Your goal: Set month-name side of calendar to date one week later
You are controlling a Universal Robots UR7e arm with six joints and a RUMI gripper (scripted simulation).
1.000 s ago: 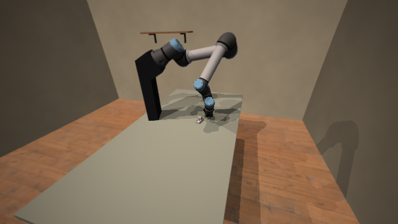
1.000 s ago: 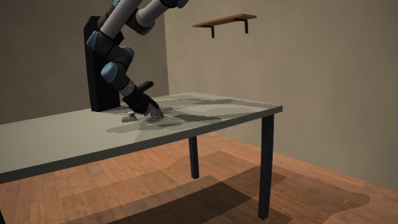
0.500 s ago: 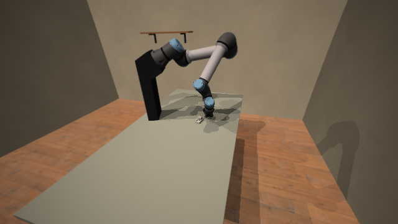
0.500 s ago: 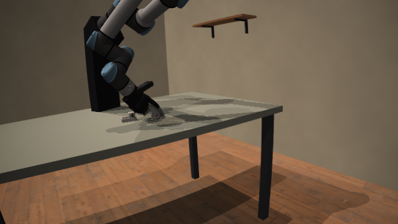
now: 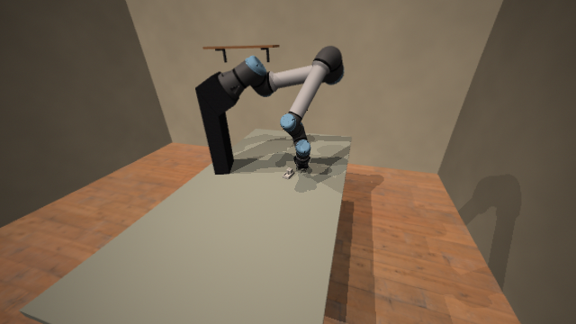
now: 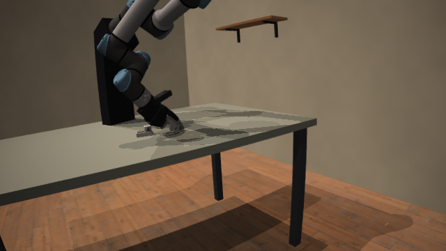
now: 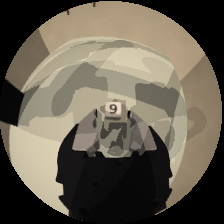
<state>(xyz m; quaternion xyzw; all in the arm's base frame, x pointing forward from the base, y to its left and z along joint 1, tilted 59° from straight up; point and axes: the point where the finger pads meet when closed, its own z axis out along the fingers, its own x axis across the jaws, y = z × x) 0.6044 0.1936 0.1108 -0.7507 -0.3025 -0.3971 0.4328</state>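
Note:
In the wrist view a small light cube (image 7: 114, 109) with a "9" facing the camera sits on the table just at the tips of my gripper (image 7: 112, 110). The fingers stand apart on either side of it and do not clamp it, so the gripper is open. In the top and exterior views the gripper (image 5: 302, 169) (image 6: 174, 127) is low over the table near the far right part. The calendar tray (image 5: 288, 175) (image 6: 143, 131), with one small cube in it, lies just left of the gripper. The digits on that cube are too small to read.
The black arm pedestal (image 5: 216, 121) stands at the table's back left. The table's right edge (image 5: 342, 189) is close to the gripper. A wooden shelf (image 5: 240, 47) hangs on the back wall.

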